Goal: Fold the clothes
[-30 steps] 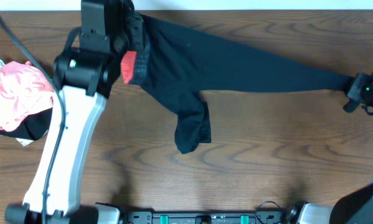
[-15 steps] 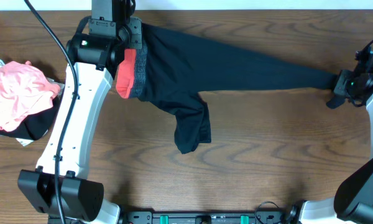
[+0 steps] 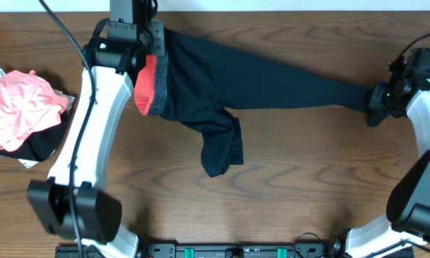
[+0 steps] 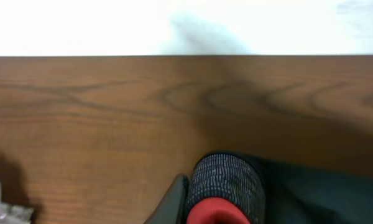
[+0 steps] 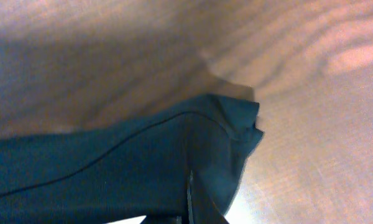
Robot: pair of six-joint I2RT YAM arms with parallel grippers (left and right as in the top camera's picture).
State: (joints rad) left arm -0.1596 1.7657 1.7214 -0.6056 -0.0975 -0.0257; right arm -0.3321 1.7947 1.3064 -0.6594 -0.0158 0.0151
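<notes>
The black leggings are held stretched above the back of the table, one leg reaching right and the other doubled down toward the middle. At the far left my left gripper is shut on the grey waistband, whose coral-red edge hangs below it. In the left wrist view one finger presses against the bunched waistband. My right gripper is shut on the end of the long leg, held just above the wood. Black fabric hides most of its fingers.
A crumpled pink garment on top of something dark sits at the table's left edge. The brown wooden table ends at a white back edge just behind the waistband.
My right gripper has carried the leg end leftward, so the long leg is shorter and less taut. The left gripper has moved lower, and more of the coral edge hangs in view.
</notes>
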